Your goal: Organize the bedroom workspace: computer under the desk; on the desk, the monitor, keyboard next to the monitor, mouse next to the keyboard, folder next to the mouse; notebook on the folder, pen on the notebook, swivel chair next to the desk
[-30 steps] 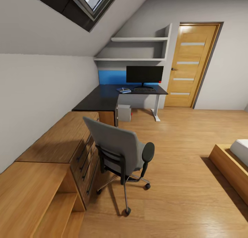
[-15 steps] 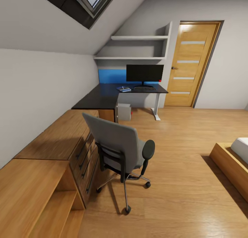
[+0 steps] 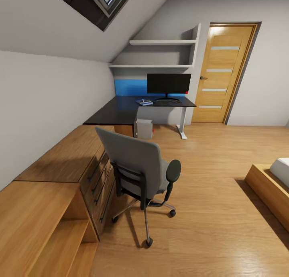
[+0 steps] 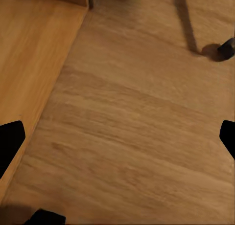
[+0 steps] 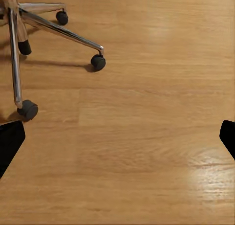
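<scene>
Grey padded swivel chair (image 3: 138,168) with black armrests and a silver star base stands on the light wood plank floor (image 3: 208,196), nearest of the task's things, its back turned toward the camera and its seat facing the far desk, the low wooden drawer cabinets (image 3: 76,160) just beside it. Well beyond it, against the far grey wall, sits the glossy black L-shaped desk (image 3: 128,108), its long arm running along the left wall and its short arm reaching toward the wooden door (image 3: 222,74). On that short arm the wide black monitor (image 3: 168,84) stands upright on a thin stand, screen facing the room, with the slim black keyboard (image 3: 168,102) lying in front of it, long axis parallel to the screen. Just beside the keyboard lies a small blue flat item (image 3: 144,102); too small to tell more. Under the desk stands the boxy white-grey computer tower (image 3: 144,129).

In the left wrist view, the left gripper (image 4: 117,137) has its black fingertips (image 4: 11,139) spread wide apart over bare floor, holding nothing, a chair castor (image 4: 226,48) well ahead. The right gripper (image 5: 117,137) is likewise spread and empty, the chair's silver star base (image 5: 34,24) ahead of it.
</scene>
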Controlling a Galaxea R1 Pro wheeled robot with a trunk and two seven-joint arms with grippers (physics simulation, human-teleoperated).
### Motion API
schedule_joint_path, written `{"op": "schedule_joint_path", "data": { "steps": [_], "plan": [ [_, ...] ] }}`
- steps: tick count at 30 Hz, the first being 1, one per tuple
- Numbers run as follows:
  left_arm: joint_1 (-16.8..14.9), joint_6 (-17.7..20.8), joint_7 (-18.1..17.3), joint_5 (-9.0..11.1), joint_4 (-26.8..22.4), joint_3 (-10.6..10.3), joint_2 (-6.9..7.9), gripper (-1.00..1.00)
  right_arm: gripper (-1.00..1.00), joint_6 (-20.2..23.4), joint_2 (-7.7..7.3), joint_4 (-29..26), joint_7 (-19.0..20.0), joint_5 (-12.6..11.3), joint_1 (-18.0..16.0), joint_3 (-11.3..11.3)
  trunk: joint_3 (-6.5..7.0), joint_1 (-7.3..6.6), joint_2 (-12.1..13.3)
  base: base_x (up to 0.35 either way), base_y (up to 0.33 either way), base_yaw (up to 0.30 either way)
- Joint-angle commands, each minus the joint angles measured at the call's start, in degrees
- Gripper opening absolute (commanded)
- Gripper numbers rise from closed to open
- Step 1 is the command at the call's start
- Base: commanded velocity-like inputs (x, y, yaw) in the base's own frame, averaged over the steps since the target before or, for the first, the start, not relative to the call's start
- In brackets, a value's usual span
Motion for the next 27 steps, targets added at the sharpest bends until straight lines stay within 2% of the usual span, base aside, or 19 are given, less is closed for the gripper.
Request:
{"op": "schedule_joint_path", "data": {
  "steps": [1,4,8,9,11,12,15,17,19,21,22,25,27],
  "plan": [
    [-1.34,1.11,1.42,0.22,-0.38,-0.41,0.02,1.0,1.0,0.28,-0.09,-0.81,-0.36,-0.51,-0.14,0.4,-0.25,0.22,-0.44,0.0,0.0,0.0],
    [-5.82,7.42,4.09,0.22,-1.92,-0.4,0.02,1.0,1.0,4.13,-0.24,-3.25,-1.29,-0.61,-1.72,0.34,-0.79,0.88,-1.65,0.0,0.0,0.0],
    [-13.68,21.01,5.86,0.3,-4.64,-0.4,-0.09,1.0,1.0,16.18,-0.3,-6.28,-3.23,-0.86,-9.7,0.24,-1.51,1.76,-3.25,0.0,0.0,0.0],
    [-18.89,26.02,6.1,0.36,-5.35,-0.4,-0.94,1.0,1.0,21.1,-0.33,-6.84,-3.54,-2.34,-15.19,0.11,-1.69,1.98,-3.65,0.0,0.0,0.0],
    [-23.07,29.44,6.2,0.39,-5.55,-0.4,-1.61,1.0,1.0,25.83,-0.38,-6.94,-3.55,-4.48,-20.27,0.05,-2.05,2.42,-4.45,0.0,0.0,0.0],
    [-28.36,33.86,6.21,0.47,-5.66,-0.4,-2.34,1.0,1.0,34.6,-1.0,-7.0,-3.0,-7.08,-26.98,-0.02,-2.23,2.64,-4.85,0.0,0.0,0.0],
    [-31.74,35.75,6.06,0.54,-5.72,-0.34,-2.6,1.0,1.0,40.62,-1.62,-7.96,-1.43,-9.45,-31.1,-0.04,-2.76,3.29,-6.06,0.0,0.0,0.0],
    [-32.58,36.19,5.88,0.67,-5.72,-0.02,-2.69,1.0,1.0,42.58,-1.74,-9.11,-0.5,-10.58,-32.21,-0.1,-3.12,3.73,-6.86,0.0,0.0,0.0],
    [-32.91,36.38,5.81,0.91,-5.71,0.47,-2.74,1.0,1.0,43.33,-1.82,-9.6,-0.1,-11.4,-32.64,-0.15,-3.48,4.17,-7.66,0.0,0.0,0.0],
    [-33.18,36.52,5.73,1.2,-5.7,1.08,-2.85,1.0,1.0,43.81,-1.85,-9.8,0.35,-13.26,-32.99,-0.06,-3.84,4.61,-8.46,0.0,0.0,0.0],
    [-33.33,36.47,5.72,1.37,-5.74,1.4,-2.89,1.0,1.0,43.65,-1.81,-9.77,0.67,-14.99,-33.14,0.11,-4.02,4.83,-8.86,0.0,0.0,0.0],
    [-33.46,36.41,5.88,1.7,-5.51,1.88,-2.55,1.0,1.0,41.92,-1.8,-9.88,1.03,-16.71,-33.13,0.3,-4.56,5.49,-10.07,0.0,0.0,0.0],
    [-33.47,36.36,5.94,1.76,-5.43,1.92,-2.38,1.0,1.0,41.17,-1.79,-9.95,1.16,-16.88,-33.07,0.35,-4.92,5.93,-10.87,0.0,0.0,0.0]
  ]
}}
